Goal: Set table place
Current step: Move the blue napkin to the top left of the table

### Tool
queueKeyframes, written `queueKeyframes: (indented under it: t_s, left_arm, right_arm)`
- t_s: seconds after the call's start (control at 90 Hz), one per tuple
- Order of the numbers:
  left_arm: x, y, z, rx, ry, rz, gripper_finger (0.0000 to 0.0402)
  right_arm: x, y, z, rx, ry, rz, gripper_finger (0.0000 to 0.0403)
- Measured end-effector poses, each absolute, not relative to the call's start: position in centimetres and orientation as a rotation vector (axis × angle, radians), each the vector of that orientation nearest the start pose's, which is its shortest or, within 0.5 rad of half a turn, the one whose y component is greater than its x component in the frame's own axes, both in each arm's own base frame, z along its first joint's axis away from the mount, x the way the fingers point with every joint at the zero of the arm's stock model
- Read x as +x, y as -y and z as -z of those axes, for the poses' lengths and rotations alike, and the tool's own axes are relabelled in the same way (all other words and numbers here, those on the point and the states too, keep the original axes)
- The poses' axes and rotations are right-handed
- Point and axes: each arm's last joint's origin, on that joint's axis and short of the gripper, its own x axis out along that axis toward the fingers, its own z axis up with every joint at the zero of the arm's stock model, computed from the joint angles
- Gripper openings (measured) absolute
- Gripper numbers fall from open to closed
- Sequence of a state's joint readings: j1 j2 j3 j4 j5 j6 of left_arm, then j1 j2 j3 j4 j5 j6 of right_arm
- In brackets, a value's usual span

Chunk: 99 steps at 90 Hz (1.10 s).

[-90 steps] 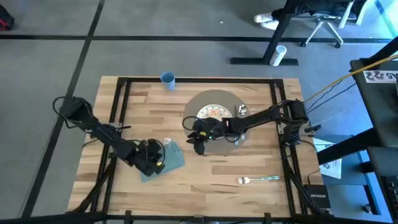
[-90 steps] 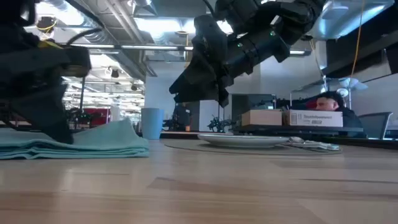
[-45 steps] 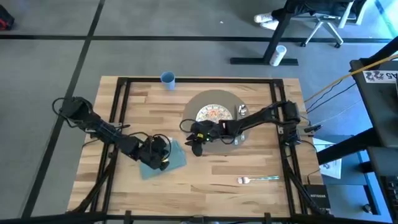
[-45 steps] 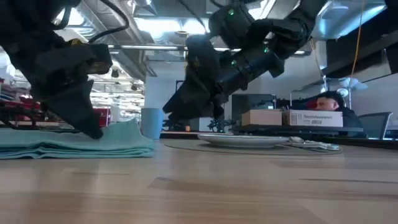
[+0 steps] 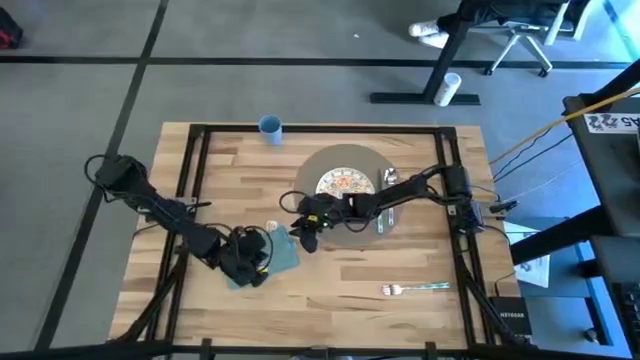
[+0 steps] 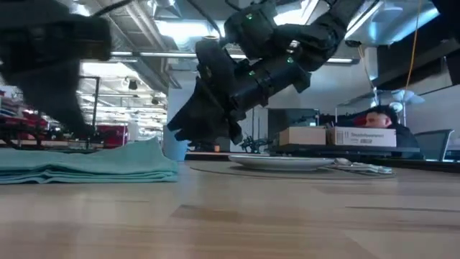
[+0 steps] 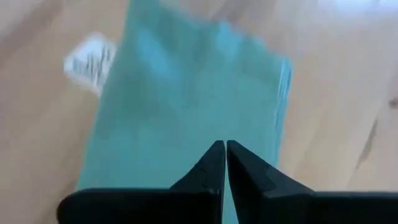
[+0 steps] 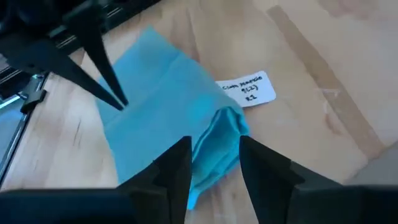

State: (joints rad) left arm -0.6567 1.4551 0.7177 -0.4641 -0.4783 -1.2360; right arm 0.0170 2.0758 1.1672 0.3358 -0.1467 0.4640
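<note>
The round grey-brown placemat (image 5: 318,163) lies on the wooden table (image 5: 400,250) at far centre and carries a patterned plate (image 5: 345,183). A folded teal napkin (image 5: 284,255) with a white tag (image 8: 249,89) lies flat on the table, left of the placemat. My left gripper (image 7: 224,149) is shut and points down over the napkin's near part, just above the cloth. My right gripper (image 8: 214,155) is open and hovers above the napkin's right corner (image 8: 227,121), with a finger on either side of it and clear of it in the low view.
A blue cup (image 5: 270,126) stands at the far edge. A fork (image 5: 415,289) lies near the front right. A spoon (image 5: 388,178) rests on the placemat beside the plate. Bare wood lies in front of the placemat and along the table's left side.
My right gripper has moved from the placemat's near-left edge toward the table's left, down toward the napkin's right corner. My left gripper first moved onto the napkin, then drew back a little toward the near edge and rose. The napkin has stayed in place.
</note>
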Motion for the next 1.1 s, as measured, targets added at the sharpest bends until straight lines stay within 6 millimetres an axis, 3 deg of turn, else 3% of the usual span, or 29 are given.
queueKeyframes:
  t_s: [0.333,0.5,0.778,1.1]
  left_arm:
    - [17.4,14.7,-14.4,-0.566,-0.944,-0.559,0.0000]
    - [17.1,14.1,-13.7,-0.565,-0.941,-0.586,0.0000]
    - [17.9,13.2,-12.9,-0.566,-0.889,-0.552,0.0000]
    - [18.2,12.8,-12.8,-0.540,-0.873,-0.548,0.0000]
  right_arm:
    - [42.8,-1.1,-12.4,0.488,-0.591,-0.018,0.0230]
    - [43.3,-0.8,-11.1,0.511,-0.613,-0.002,0.0234]
    - [45.4,-1.0,-11.2,0.522,-0.597,-0.044,0.0234]
    - [45.6,-0.3,-10.5,0.504,-0.607,-0.002,0.0234]
